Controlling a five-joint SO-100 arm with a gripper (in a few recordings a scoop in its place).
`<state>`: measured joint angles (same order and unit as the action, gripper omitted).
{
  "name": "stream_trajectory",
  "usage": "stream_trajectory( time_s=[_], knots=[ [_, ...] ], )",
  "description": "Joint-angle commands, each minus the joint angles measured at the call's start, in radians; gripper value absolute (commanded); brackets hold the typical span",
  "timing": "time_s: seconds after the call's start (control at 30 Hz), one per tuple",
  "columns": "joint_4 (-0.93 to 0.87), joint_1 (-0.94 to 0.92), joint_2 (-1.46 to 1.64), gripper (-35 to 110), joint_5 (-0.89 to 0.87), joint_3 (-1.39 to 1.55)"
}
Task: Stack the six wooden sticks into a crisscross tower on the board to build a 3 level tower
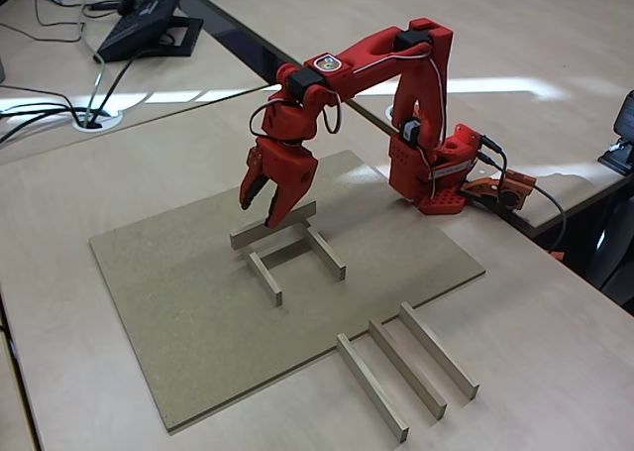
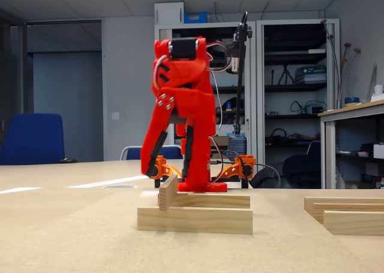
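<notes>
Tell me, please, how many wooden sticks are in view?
6. Two lie parallel on the board; a third rests across their far ends under the open gripper. Three lie side by side on the desk.

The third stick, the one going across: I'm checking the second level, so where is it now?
In both fixed views it lies across the far ends of the two parallel sticks on the board, directly under the open gripper.

Pale sticks (image 1: pixel 406 370), speckled tan board (image 1: pixel 188 312), red end effector (image 1: pixel 260 211).
</notes>
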<state>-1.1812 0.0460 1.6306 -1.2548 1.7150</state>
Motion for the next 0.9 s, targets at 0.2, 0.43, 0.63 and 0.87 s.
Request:
stream_trajectory(
  time_s=[0.2,0.43,0.63,0.87],
  knots=[
    [-0.097,0.242,0.210,20,0.081,-0.087],
    [-0.120,0.488,0.143,11,0.201,-0.225],
    [-0.221,0.614,-0.058,6,0.331,-0.454],
    [-0.273,0.712,-0.210,0,0.408,-0.548]
  ],
)
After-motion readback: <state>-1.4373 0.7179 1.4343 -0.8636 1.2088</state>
